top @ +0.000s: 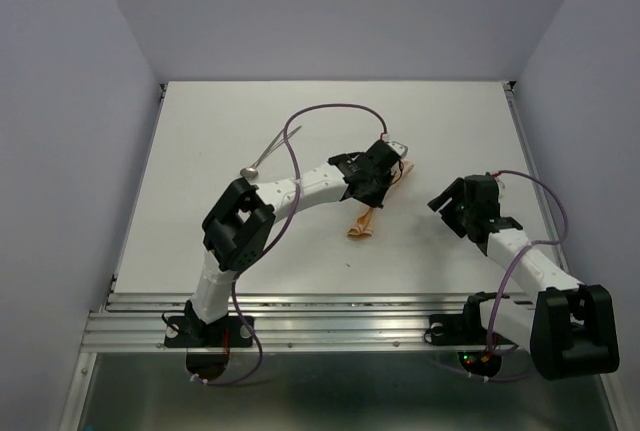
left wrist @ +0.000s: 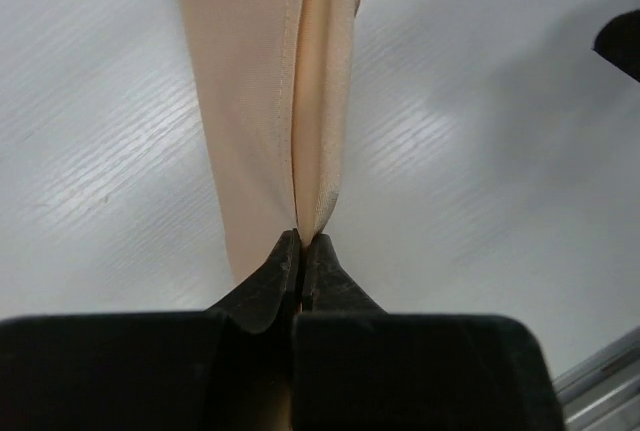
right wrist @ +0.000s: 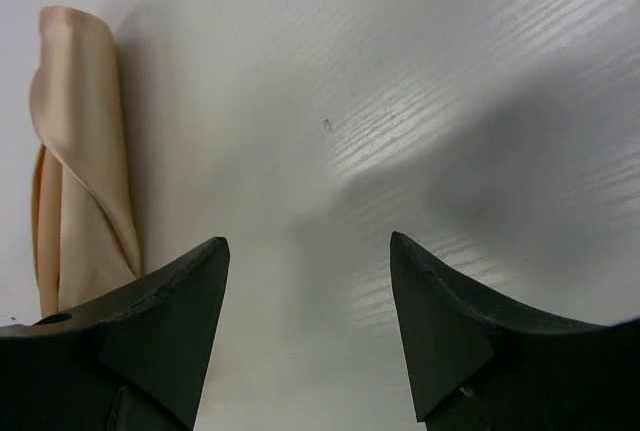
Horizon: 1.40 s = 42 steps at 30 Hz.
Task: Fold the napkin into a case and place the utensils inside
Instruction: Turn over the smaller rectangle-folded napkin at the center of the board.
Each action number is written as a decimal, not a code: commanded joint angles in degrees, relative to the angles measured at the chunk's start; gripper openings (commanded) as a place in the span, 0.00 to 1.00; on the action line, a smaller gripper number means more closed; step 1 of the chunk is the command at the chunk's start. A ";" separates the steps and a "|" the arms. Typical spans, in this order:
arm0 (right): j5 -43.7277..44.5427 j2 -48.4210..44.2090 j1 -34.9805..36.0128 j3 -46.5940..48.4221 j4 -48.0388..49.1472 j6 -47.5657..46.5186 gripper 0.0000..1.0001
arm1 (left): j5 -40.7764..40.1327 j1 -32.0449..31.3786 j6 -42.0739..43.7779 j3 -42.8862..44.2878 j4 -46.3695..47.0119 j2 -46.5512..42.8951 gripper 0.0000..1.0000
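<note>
The left gripper (left wrist: 301, 243) is clenched on the middle of the napkin (left wrist: 260, 101), a narrow rolled strip near mid-table; the right gripper (right wrist: 310, 281) hangs beside it, spread and empty. Any pull should stay low and even (loose layers may unroll), clear of the utensils (top: 262, 159)

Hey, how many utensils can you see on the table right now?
2 for certain: a spoon and another utensil left of centre on the table, the spoon's bowl beside the elbow of the left arm. Others may be hidden under that arm or the napkin.
</note>
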 commanded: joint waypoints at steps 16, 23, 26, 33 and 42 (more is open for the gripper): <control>6.03 -9.92 -3.41 7.95 -6.61 -2.75 0.70 | 39.43 4.97 -2.83 -3.55 17.39 -2.16 0.00; 6.56 -9.83 -3.41 8.39 -6.78 -3.19 0.70 | 48.85 8.75 -8.46 -9.01 28.80 -0.41 0.00; 6.65 -9.83 -3.41 8.57 -6.96 -3.45 0.70 | 51.06 10.16 -9.96 -11.47 32.58 0.30 0.00; 5.07 -8.25 -3.41 8.75 -6.96 -4.24 0.70 | 52.20 11.56 -11.10 -15.60 37.34 0.47 0.00; 3.13 -4.82 -3.41 9.27 -6.35 -5.65 0.70 | 54.05 14.64 -13.65 -20.53 43.24 1.70 0.00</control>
